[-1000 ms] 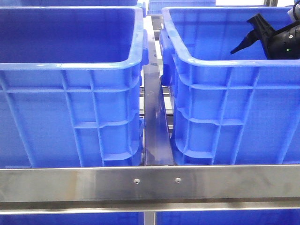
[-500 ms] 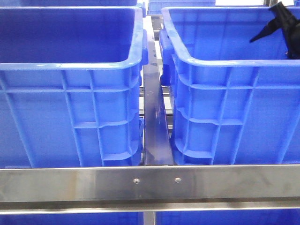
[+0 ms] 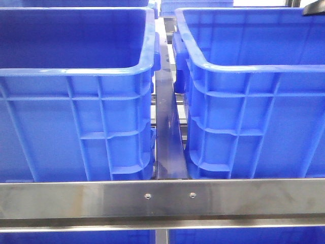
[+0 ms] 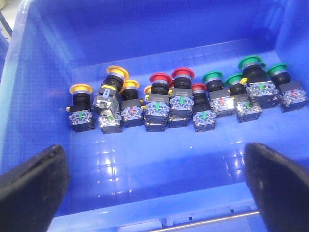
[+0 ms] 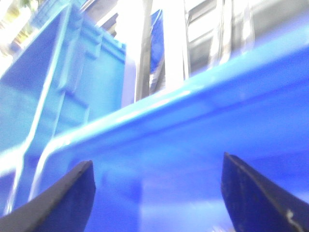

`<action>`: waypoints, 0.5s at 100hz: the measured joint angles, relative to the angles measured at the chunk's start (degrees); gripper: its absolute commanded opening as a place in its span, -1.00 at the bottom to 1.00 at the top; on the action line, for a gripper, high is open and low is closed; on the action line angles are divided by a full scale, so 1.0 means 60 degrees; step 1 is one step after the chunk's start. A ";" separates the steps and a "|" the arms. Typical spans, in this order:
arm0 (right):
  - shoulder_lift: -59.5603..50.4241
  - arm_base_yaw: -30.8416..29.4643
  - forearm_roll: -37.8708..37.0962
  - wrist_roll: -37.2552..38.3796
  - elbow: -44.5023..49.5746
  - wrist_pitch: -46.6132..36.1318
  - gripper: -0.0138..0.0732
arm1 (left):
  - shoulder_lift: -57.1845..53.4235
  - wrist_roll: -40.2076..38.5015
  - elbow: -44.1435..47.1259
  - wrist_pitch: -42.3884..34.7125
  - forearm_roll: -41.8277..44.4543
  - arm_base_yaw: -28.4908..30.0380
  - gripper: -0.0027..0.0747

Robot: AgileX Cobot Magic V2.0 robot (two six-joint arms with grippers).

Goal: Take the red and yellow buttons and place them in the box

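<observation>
Two big blue crates fill your front view: the left crate [image 3: 76,96] and the right crate [image 3: 254,101], standing side by side on a metal rack with a steel rail [image 3: 162,201] across the front and a narrow metal strip [image 3: 167,132] between them. They sit near each other, not touching. You can't see either crate's floor from here, so no buttons show. Only a dark sliver of the right arm [image 3: 315,8] pokes in at the top right corner; no gripper is visible in this view.

Left wrist view: you're looking down into a blue bin [image 4: 145,29] with a row of push buttons on its floor. Yellow buttons [image 4: 80,90] sit at one end of the row, red buttons [image 4: 182,73] in the middle, green buttons [image 4: 251,63] at the other end, all packed close and some touching. The left gripper [image 4: 154,179] hangs above the bin with its dark fingers [image 4: 34,183] spread wide and nothing between them, well apart from the buttons.

Right wrist view: blurry. The right gripper [image 5: 157,193] has its fingers [image 5: 67,198] spread wide too, empty, with a blue crate rim [image 5: 193,106] just behind them. More blue crate wall [image 5: 53,82] and bright metal uprights [image 5: 145,48] show beyond. You can't tell which crate that rim belongs to.
</observation>
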 measured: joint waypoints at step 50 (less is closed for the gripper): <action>-0.4743 0.0000 -0.1375 -0.1792 0.3550 -0.1451 0.61 | 0.0000 0.0000 0.0000 0.0000 0.0000 0.0000 0.80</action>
